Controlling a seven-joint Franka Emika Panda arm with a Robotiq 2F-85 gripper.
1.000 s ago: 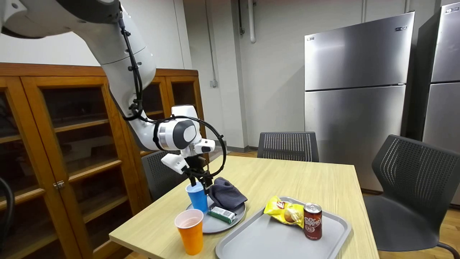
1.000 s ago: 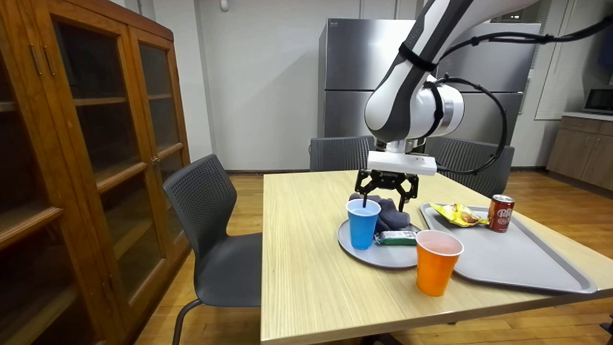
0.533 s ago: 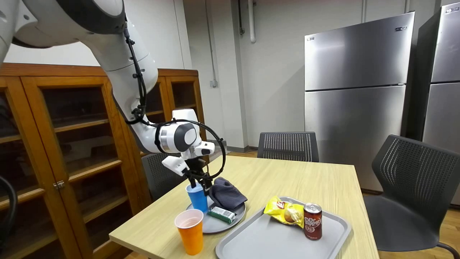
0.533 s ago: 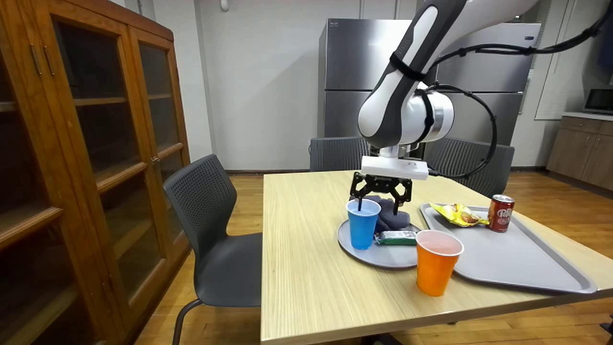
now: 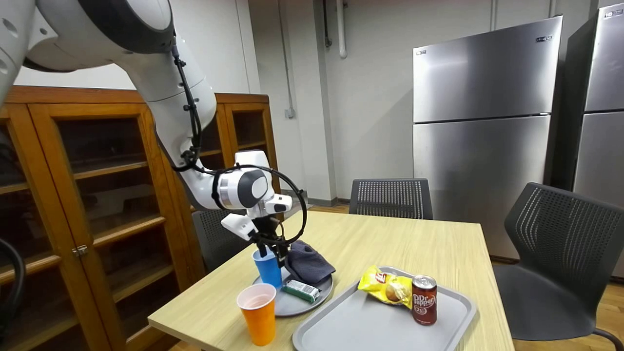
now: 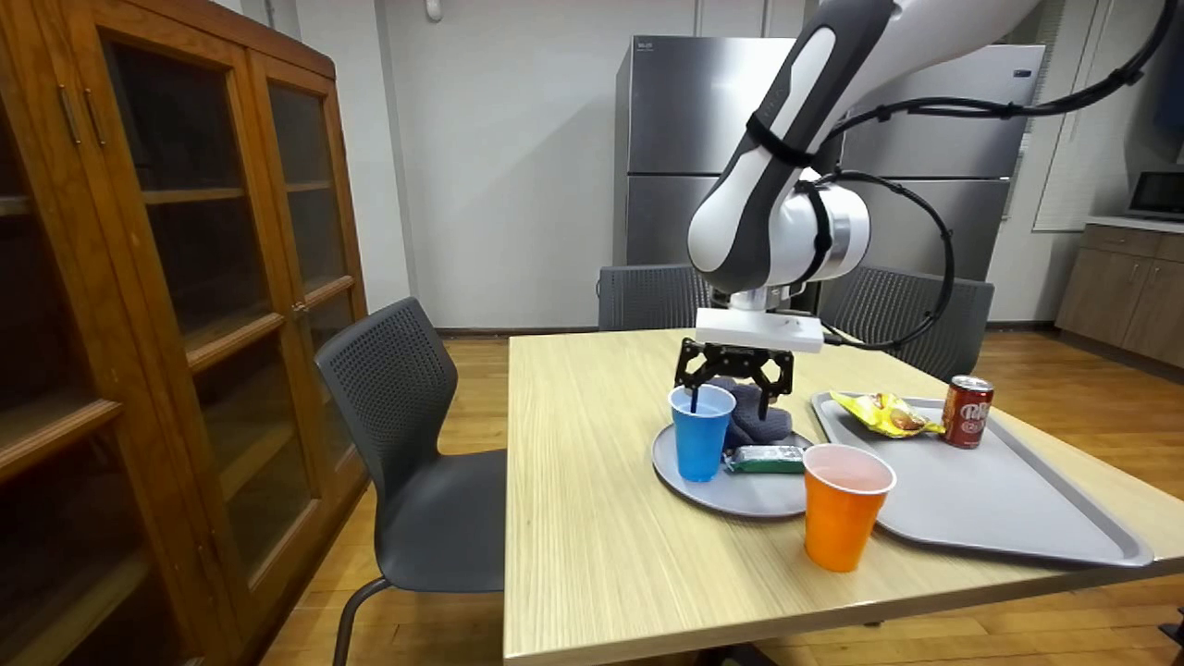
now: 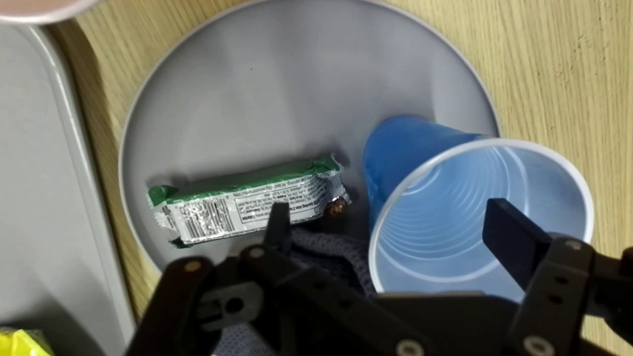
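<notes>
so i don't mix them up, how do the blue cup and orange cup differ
The blue cup stands on the round plate; the orange cup stands directly on the table. One of the fingers is at the blue cup's mouth; none is at the orange cup's. Both are upright with pale rims.

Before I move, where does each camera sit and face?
In an exterior view: beside the table, facing the far wall; arm at upper right, pincer showing.
In an exterior view: above table height, facing the tray and a fridge; arm at upper left, pincer showing.
Wrist view: on the wrist, facing down at the plate; only robot part: the pincer.
Both exterior views share the blue cup, orange cup and cabinet.
</notes>
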